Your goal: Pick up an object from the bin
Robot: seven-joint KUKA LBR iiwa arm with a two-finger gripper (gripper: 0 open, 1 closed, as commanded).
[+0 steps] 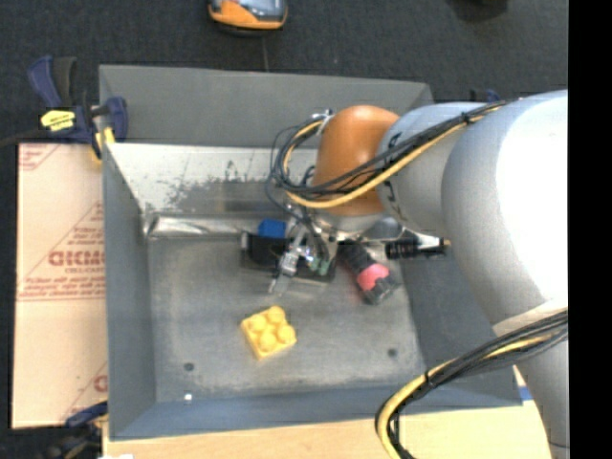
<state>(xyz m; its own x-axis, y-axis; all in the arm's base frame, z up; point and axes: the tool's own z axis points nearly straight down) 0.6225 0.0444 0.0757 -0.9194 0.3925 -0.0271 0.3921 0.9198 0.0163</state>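
My gripper (299, 258) hangs low in the middle of the bin, under the arm's orange cover. Its tip is right beside a black object with a blue part (262, 243), which lies just to its left near the back wall. A yellow studded block (268, 332) lies on the floor below and left of the gripper, apart from it. To the gripper's right lies a dark cylinder with a pink end (372, 278). I see nothing held in the gripper.
A black marker-like stick (417, 248) lies at the right, partly under the arm. The arm covers the bin's right side. The left half of the floor is bare metal.
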